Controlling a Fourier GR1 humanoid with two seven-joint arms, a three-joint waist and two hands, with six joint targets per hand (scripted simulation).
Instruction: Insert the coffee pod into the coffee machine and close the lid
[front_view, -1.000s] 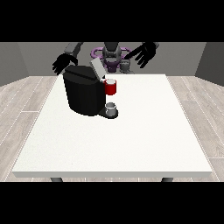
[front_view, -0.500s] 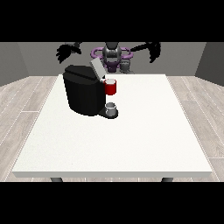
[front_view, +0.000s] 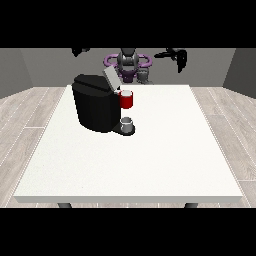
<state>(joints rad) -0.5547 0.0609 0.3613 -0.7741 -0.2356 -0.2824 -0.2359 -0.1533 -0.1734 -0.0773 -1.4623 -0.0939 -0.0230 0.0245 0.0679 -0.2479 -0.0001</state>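
A black coffee machine (front_view: 96, 106) stands on the white counter (front_view: 150, 160), its lid (front_view: 110, 77) tilted open, well below and in front of both raised robot hands. The robot hand at the view's right (front_view: 179, 56) hangs high with fingers curled downward around nothing; the robot hand at the view's left (front_view: 80, 50) is barely visible, its fingers impossible to tell. A red thing at the machine (front_view: 127, 99) sits above a grey thing (front_view: 127, 123) on the machine's base.
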